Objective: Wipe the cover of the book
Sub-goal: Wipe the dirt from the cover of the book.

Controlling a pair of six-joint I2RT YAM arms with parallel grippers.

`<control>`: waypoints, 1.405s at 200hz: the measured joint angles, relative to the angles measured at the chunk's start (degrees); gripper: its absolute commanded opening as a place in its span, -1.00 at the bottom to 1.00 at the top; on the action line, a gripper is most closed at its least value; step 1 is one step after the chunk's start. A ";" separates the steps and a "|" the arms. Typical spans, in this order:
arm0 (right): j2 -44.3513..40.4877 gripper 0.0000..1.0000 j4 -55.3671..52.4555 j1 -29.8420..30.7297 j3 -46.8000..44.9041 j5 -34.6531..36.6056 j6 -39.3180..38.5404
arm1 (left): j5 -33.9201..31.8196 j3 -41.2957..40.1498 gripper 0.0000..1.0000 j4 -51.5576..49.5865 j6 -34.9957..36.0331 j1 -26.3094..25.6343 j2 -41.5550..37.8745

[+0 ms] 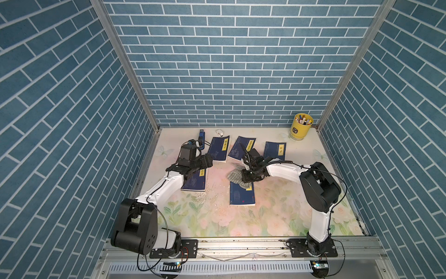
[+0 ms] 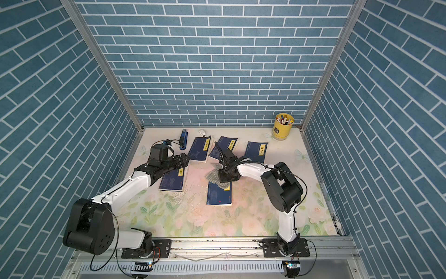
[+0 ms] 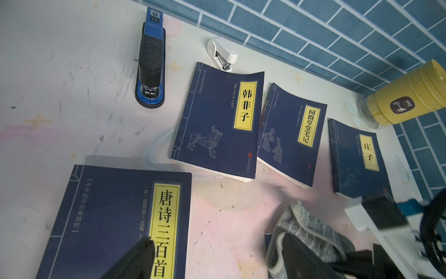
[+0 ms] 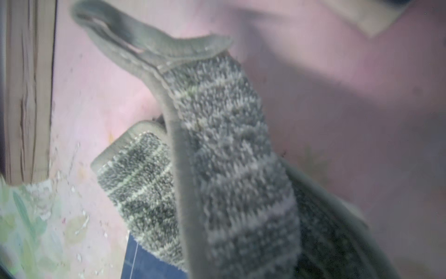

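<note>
A: Nearest the lens, low in both top views: metal rail [image 1: 241, 246] with both arm bases bolted on, floral bench [image 1: 265, 217] stretching behind it.

B: Starting at the left?

A: Yes. At the left, left claw [image 1: 209, 161], jaws spread wide, gripping nothing, hovering above the far end of the left book [image 1: 194, 182], navy with a yellow title strip. One dark fingertip [image 3: 135, 256] over that strip, seen from the left wrist.

B: Behind that?

A: Near the back wall, blue stapler [image 1: 201, 139], small white stapler [image 1: 219, 132] just to its right, then a row of three navy books [image 1: 240, 147] lying flat.

B: Anything between the two near books?

A: Scattered on the bench, white specks [image 1: 208, 193], perhaps crumbs; too small to tell.

B: And the book for wiping?

A: Right of the specks, near the bench's middle: book [image 1: 241, 196], flat, cover up. Grey striped cloth [image 1: 234, 178] draped over its far end and spilling onto the bench at the left. Directly over that end, right claw [image 1: 243, 179] clamped shut on the cloth. From the right wrist, cloth [image 4: 229, 145] filling most of the view, navy corner of the book [image 4: 144, 263] under it.

B: Far right?

A: In the back corner, yellow cup [image 1: 300, 126] of pens, well apart from both arms.
</note>
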 measured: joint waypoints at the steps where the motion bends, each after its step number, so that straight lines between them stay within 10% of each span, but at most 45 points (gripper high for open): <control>1: 0.17 -1.00 0.00 -0.02 0.17 -0.02 -0.11 | 0.00 -0.02 0.76 0.00 0.00 0.02 -0.04; 115: -13.03 -1.00 3.72 14.69 -17.55 2.08 0.90 | -1.33 -0.22 0.76 0.04 -0.87 0.94 -1.29; 222: 6.75 -1.00 -3.19 3.72 10.12 -0.39 -4.57 | -1.55 -1.75 0.87 0.44 -1.27 1.53 -3.06; 281: 3.21 -1.00 -2.89 7.04 5.03 2.27 -6.38 | -2.01 -2.32 0.96 1.03 -1.29 1.64 -3.61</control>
